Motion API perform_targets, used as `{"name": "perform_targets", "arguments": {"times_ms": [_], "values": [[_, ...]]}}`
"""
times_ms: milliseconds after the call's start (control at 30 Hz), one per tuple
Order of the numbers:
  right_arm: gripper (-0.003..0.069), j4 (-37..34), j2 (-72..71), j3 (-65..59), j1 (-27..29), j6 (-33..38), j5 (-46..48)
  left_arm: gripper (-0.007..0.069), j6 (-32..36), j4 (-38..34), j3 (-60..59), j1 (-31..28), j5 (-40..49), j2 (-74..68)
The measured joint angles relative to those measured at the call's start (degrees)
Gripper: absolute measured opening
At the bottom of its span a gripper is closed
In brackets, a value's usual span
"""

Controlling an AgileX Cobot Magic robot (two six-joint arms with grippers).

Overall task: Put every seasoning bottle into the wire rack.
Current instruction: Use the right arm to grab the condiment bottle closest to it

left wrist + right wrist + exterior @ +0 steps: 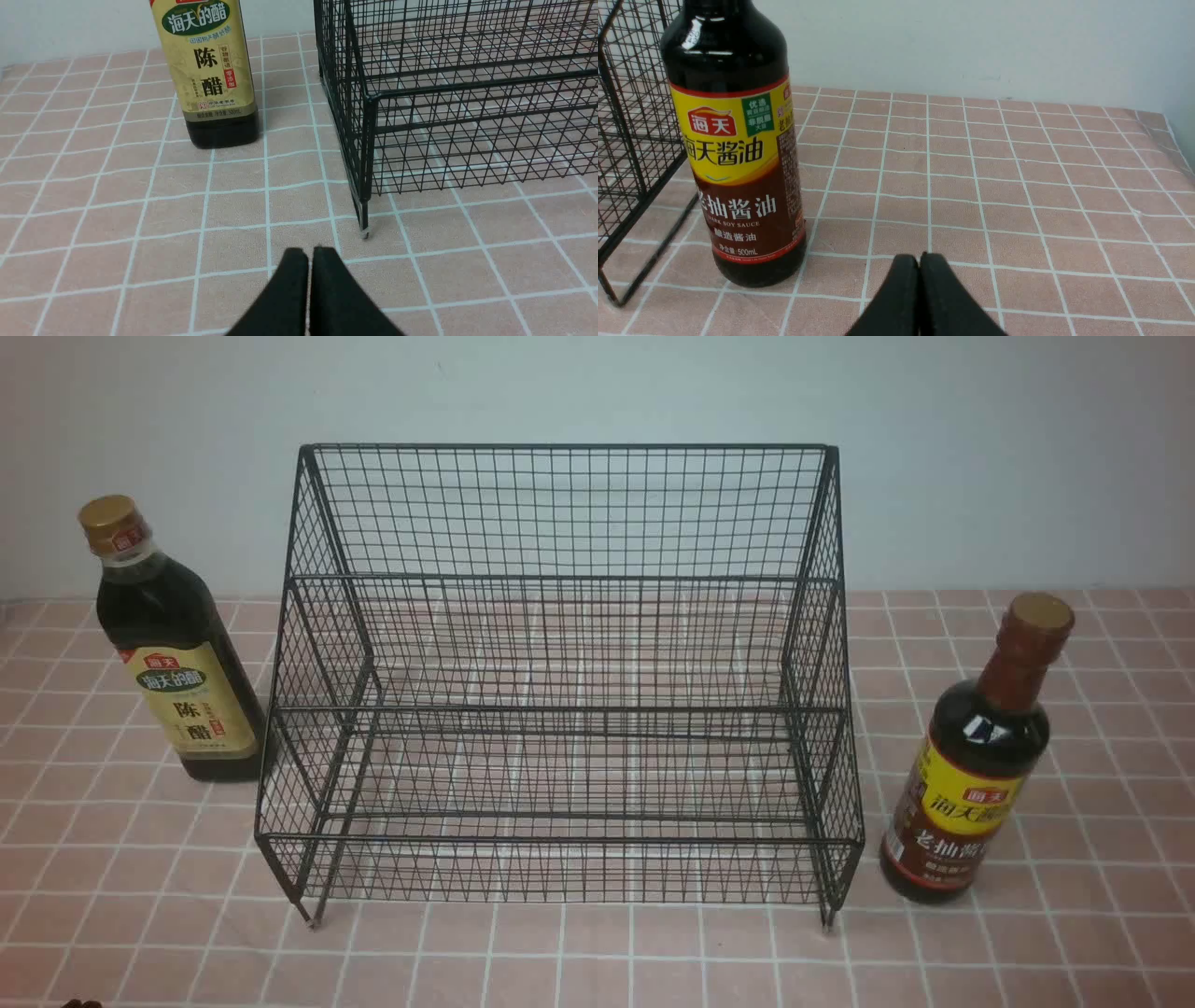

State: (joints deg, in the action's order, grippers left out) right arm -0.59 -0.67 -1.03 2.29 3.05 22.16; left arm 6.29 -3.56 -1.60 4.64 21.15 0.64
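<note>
Seasoning bottles of dark liquid stand upright on the pink tablecloth with its white grid (597, 952), one at each side of the large black wire-mesh stepped rack (560, 845). Both are outside it, and both tiers are bare.

The gold-capped bottle with the beige label and green oval (177, 653) is close to the rack's left side. It lies ahead of the left gripper (308, 254), off toward the side away from the rack. The bottle with the brown-red neck and yellow-and-brown label (976, 765) stands just beside the rack's right front leg. It is ahead of the right gripper (919, 259) and offset toward the rack.

Each gripper has its black fingers pressed together and holds nothing. Each bottle's long axis is vertical, and each arm is the nearer one to the bottle on its own side. A sideways grasp on the body looks apt, and the jaws would have to part first.
</note>
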Motion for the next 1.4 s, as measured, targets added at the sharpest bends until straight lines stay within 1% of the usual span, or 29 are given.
{"name": "perform_targets", "arguments": {"times_ms": [933,1033,1067,1133,1167,1233,1300,1367,1400], "values": [[-0.0015,-0.1,0.0,0.0,0.0,0.0,0.0,-0.0007,0.0,0.0,0.0,0.0,0.0,0.0],[-0.0015,-1.9,0.0,-0.2,0.0,-0.8,-1.3,-0.0007,0.0,0.0,0.0,0.0,0.0,0.0],[-0.0015,-6.0,0.0,-0.5,0.0,-2.3,-4.0,-0.0007,0.0,0.0,0.0,0.0,0.0,0.0],[-0.0015,-12.1,0.0,-0.5,0.0,-4.6,-8.8,-0.0007,0.0,0.0,0.0,0.0,0.0,0.0],[-0.0015,-13.6,0.0,-0.5,0.0,-5.2,-10.0,-0.0007,0.0,0.0,0.0,0.0,0.0,0.0],[-0.0015,-22.7,0.0,-0.5,0.0,-8.4,-15.7,-0.0007,0.0,0.0,0.0,0.0,0.0,0.0],[-0.0015,-28.8,0.0,-0.5,0.0,-9.8,-19.7,-0.0007,0.0,0.0,0.0,0.0,0.0,0.0],[-0.0015,-33.7,0.0,-0.5,0.0,-10.0,-22.2,-0.0007,0.0,0.0,0.0,0.0,0.0,0.0],[-0.0015,-35.0,0.0,-0.5,0.0,-9.8,-23.1,-0.0007,0.0,0.0,0.0,0.0,0.0,0.0]]}}
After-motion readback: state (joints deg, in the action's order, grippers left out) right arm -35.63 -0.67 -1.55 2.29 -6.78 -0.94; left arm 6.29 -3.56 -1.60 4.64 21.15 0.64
